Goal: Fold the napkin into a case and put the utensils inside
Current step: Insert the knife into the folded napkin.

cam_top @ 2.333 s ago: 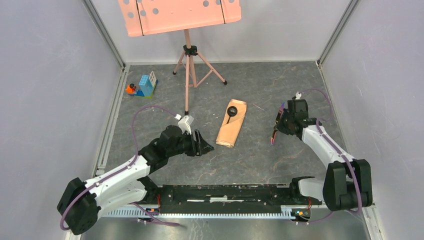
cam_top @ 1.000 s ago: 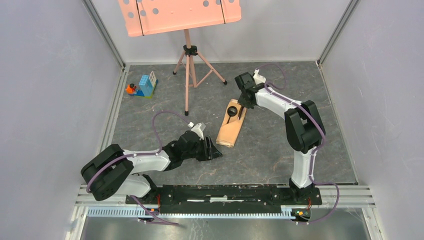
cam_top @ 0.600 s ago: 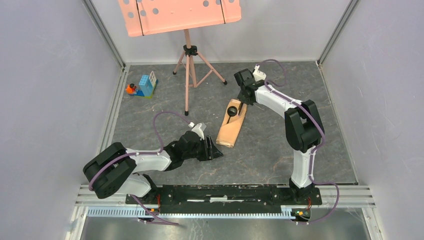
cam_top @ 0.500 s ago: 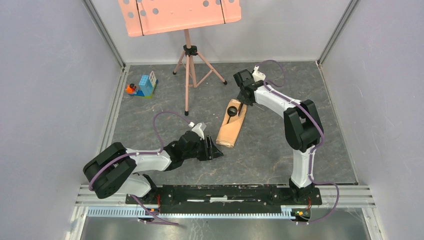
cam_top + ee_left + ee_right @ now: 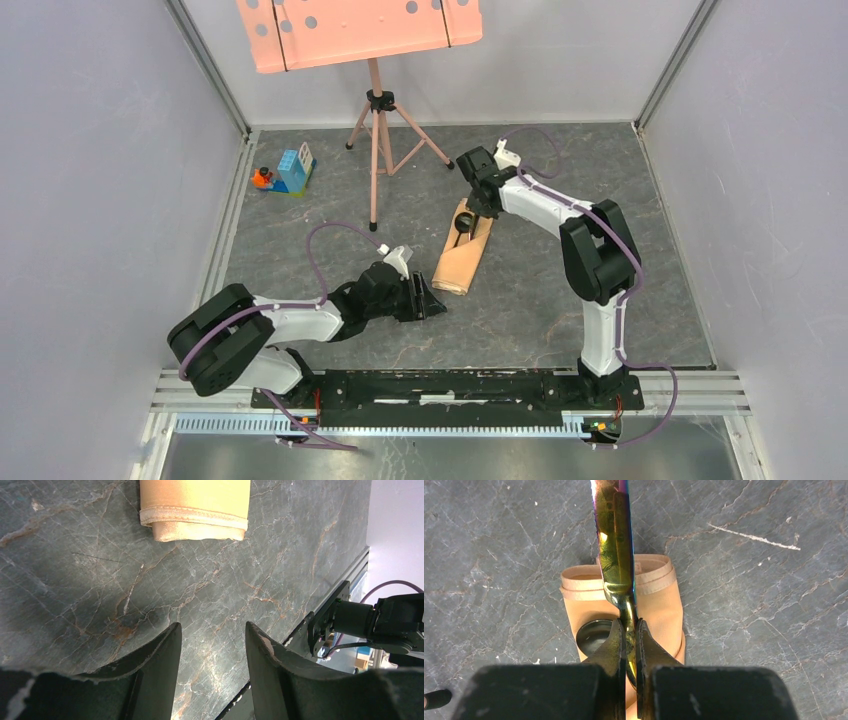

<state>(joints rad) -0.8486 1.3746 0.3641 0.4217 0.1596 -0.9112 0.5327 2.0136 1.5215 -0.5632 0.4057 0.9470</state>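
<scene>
I am looking into a robotics lab cell: plain pale walls (image 5: 90, 200) and aluminium corner posts (image 5: 208, 68) box in a dark marbled desk (image 5: 520, 310). Two white-and-black arms (image 5: 285, 322) are bolted to a black rail (image 5: 450, 385), with a music stand (image 5: 360, 30) and toy blocks (image 5: 293, 170) beyond.

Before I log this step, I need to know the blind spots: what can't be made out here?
Right wrist: far end of held utensil, cut by top edge; round black head half behind right claw.
Left wrist: case beyond its near end, cut by top edge.
Top: case mouth, under right claw.
</scene>
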